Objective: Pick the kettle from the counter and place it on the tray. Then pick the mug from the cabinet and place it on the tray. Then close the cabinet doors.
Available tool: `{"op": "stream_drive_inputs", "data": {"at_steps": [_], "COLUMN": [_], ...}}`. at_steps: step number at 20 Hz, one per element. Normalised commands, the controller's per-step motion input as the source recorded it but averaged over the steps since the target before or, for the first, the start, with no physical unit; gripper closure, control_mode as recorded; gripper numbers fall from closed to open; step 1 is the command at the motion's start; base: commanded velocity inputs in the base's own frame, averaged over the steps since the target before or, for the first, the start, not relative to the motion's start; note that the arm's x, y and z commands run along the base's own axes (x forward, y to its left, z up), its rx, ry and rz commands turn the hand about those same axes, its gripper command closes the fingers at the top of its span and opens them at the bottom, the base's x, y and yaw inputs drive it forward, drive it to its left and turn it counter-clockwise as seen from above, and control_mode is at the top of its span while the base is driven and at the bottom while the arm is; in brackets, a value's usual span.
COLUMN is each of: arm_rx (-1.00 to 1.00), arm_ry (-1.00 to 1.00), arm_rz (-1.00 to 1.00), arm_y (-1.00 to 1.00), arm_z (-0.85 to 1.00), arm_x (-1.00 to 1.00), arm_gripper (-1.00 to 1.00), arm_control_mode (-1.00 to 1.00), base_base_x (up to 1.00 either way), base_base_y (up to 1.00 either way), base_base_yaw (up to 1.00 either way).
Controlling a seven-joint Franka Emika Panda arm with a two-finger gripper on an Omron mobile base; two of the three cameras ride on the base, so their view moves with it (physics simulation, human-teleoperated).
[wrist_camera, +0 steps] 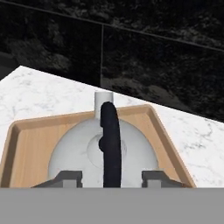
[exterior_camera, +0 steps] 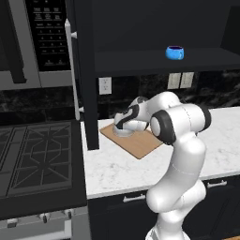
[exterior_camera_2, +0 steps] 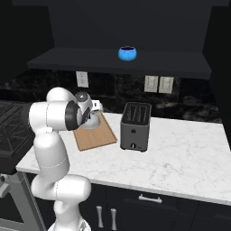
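The squat, smooth silver-grey dome kettle (wrist_camera: 103,151) sat on the flat light-brown wooden tray (wrist_camera: 26,144), which lay on the white marble-look table (exterior_camera: 122,168). The claw (wrist_camera: 111,178) hung just above it, its fingers parted either side of the dark arched handle (wrist_camera: 110,140) without gripping. The small glossy blue mug (exterior_camera: 175,52) stood up and to the right on the dark cabinet shelf (exterior_camera: 140,61).

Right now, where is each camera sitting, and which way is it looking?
Left base view: behind the arm's left, looking forward and down at the counter, tray and mug; the white arm rises lower right.
Right base view: behind its right, same counter, plus toaster; the arm rises lower left.
Hand view: on the hand, looking down at the kettle on the tray; the tool has its tips either side of the handle.
Both base views share the mug and tray.
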Motion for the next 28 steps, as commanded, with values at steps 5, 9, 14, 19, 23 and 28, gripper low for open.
{"op": "stream_drive_inputs", "data": {"at_steps": [5,9,14,19,23,28], "arm_rx": [0.0,0.04,0.07,0.1,0.06,0.01], "arm_ry": [0.0,0.04,0.04,0.0,0.0,-0.01], "arm_rz": [-0.1,-0.21,-0.19,-0.1,-0.04,0.0], "arm_y": [0.07,-0.02,-0.09,-0.06,-0.09,-0.21], "arm_z": [0.05,0.17,0.4,0.76,0.79,0.74], "arm_x": [0.02,-0.44,-0.58,-0.46,-0.49,-0.55], "arm_gripper": [-1.0,-1.0,-1.0,-1.0,-1.0,-1.0], "arm_control_mode": [-1.0,-1.0,-1.0,-1.0,-1.0,-1.0], "base_base_x": [0.0,0.0,0.0,0.0,0.0,0.0], "base_base_y": [0.0,0.0,0.0,0.0,0.0,0.0], "base_base_yaw": [0.0,0.0,0.0,0.0,0.0,0.0]}}
